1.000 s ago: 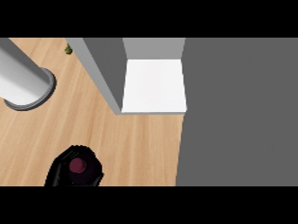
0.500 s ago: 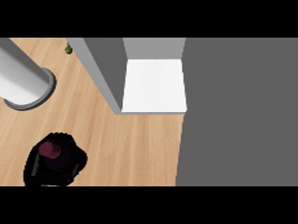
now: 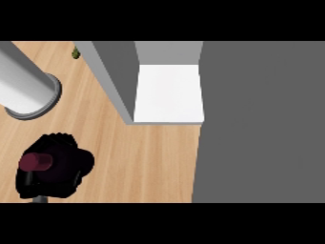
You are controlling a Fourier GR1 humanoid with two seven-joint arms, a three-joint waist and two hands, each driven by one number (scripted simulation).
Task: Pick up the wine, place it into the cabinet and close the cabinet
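The wine shows only as a dark red cap (image 3: 36,161) at the lower left of the head view. My left hand (image 3: 65,172) is curled round the bottle and hides its body. Hand and bottle are over the wooden counter (image 3: 151,162), down and to the left of the cabinet. The cabinet stands open, with a white shelf floor (image 3: 168,93) behind a grey side wall (image 3: 116,71). My right hand does not show.
A broad dark grey panel (image 3: 270,124) fills the right side, next to the shelf. A thick grey cylinder (image 3: 17,81) with a ring at its lower end slants in from the upper left. A small olive thing (image 3: 76,53) lies at the counter's far edge.
My left hand has moved left and slightly up the view with the wine in it. The bottle's cap now sits at the hand's left side. The cabinet and the cylinder have not moved.
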